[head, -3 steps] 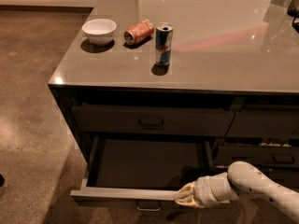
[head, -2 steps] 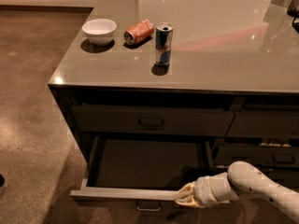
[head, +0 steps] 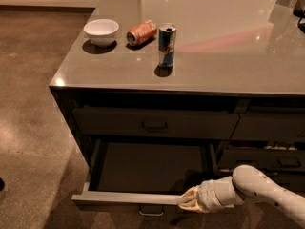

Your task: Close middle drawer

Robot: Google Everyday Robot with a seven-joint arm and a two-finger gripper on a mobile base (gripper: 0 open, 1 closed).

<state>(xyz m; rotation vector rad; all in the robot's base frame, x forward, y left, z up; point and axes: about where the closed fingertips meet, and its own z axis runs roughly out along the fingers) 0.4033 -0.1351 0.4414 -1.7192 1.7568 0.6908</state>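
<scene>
While the middle drawer (head: 128,198) stands pulled far out of the cabinet, with its dark inside open to view and its light grey rim well forward of the drawer (head: 152,123) above it, I judge the task barely begun: nothing of the closing itself shows as done. What I have is contact, or something very near it. My gripper (head: 187,203) sits at the front rim of the drawer, to the right of the small metal pull handle (head: 151,212), and appears to rest against the top edge of the low front; whether my pincer is apart, together or clamped on that edge I cannot tell. My arm comes in from the lower right, roughly along the drawer's front. All the travel is left: the front has to go straight back until it lies flush with the drawer above and with the narrower drawers (head: 276,161) of the right column. On the counter (head: 228,42) a white bowl (head: 101,31), an orange can (head: 141,32) on its side and an upright can (head: 167,44) stand well apart from my work and play no part.
</scene>
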